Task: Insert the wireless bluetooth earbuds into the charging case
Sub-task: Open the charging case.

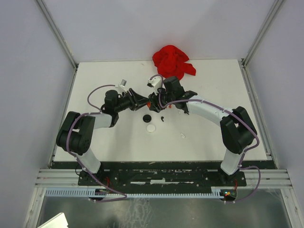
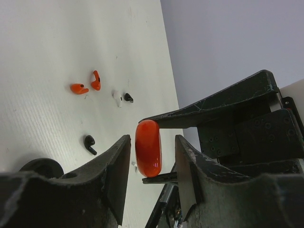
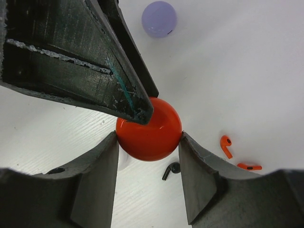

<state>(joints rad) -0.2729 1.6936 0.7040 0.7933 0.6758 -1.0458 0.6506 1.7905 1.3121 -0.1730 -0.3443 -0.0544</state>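
One red case [image 3: 148, 124], right tool [image 3: 148, 138] clamping, earbuds [image 3: 226, 145] loose

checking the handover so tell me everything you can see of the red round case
The red case is a glossy, smooth plastic disc with rounded edges, seemingly closed. It appears lifted above the white table, clamped across its rim by the right gripper. The left gripper straddles its flat faces, a gap showing on each side.

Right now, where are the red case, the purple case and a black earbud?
red case [image 3: 152, 135]: right wrist view, middle of its round face.
purple case [image 3: 159, 19]: right wrist view, its middle.
black earbud [image 3: 171, 170]: right wrist view, between stem and head.
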